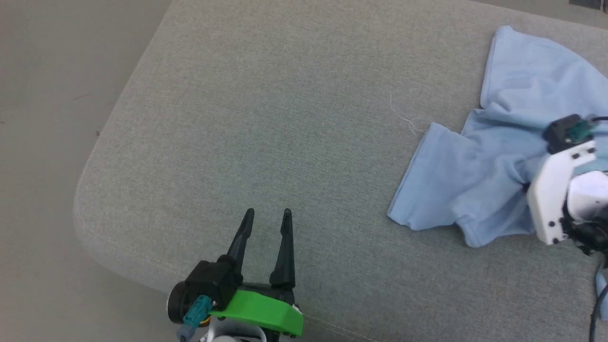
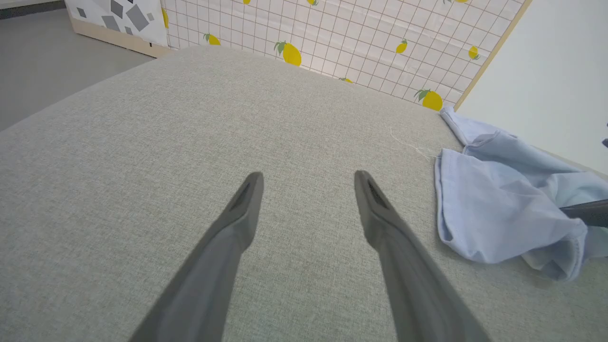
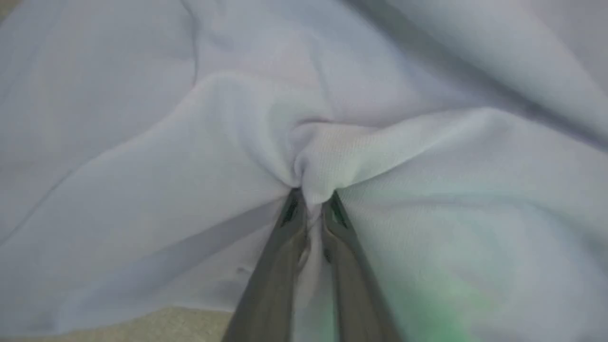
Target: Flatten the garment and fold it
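- Two dark fingers of the right gripper (image 3: 311,202) are drawn nearly together, clamped on a bunched ridge of the garment (image 3: 190,142). Creases fan out from the pinch. Which part of the shirt is pinched cannot be told. The finger bases are blurred, and a green tint at 5 o'clock of the right wrist view is unreadable.
- In the head view the right gripper's tips are buried in cloth. The white wrist housing (image 1: 555,190) sits at 3 o'clock, cut off by the frame edge.
- In the left wrist view one dark finger (image 2: 589,213) enters at 3 o'clock against the cloth, and the frame edge cuts it off.
- The left gripper (image 1: 267,216) has its fingers spread with nothing between them. It sits at 6 o'clock of the head view over bare cushion, well apart from the garment. Its green bracket (image 1: 266,308) is partly cropped.
- The garment is light blue and crumpled, at 3 o'clock of the head view. One flap reaches toward 1 o'clock, a hemmed flap points toward 8 o'clock, and the right part is cut off.
- A loose white thread (image 1: 403,116) lies at the garment's 10 o'clock, just beside its edge.
- The grey woven cushion (image 1: 285,118) bears the garment. Its rounded corner is at 8 o'clock.
- The pale floor (image 1: 42,142) is at 9 o'clock.
- A lemon-print grid panel (image 2: 332,28) stands at 12 o'clock of the left wrist view.
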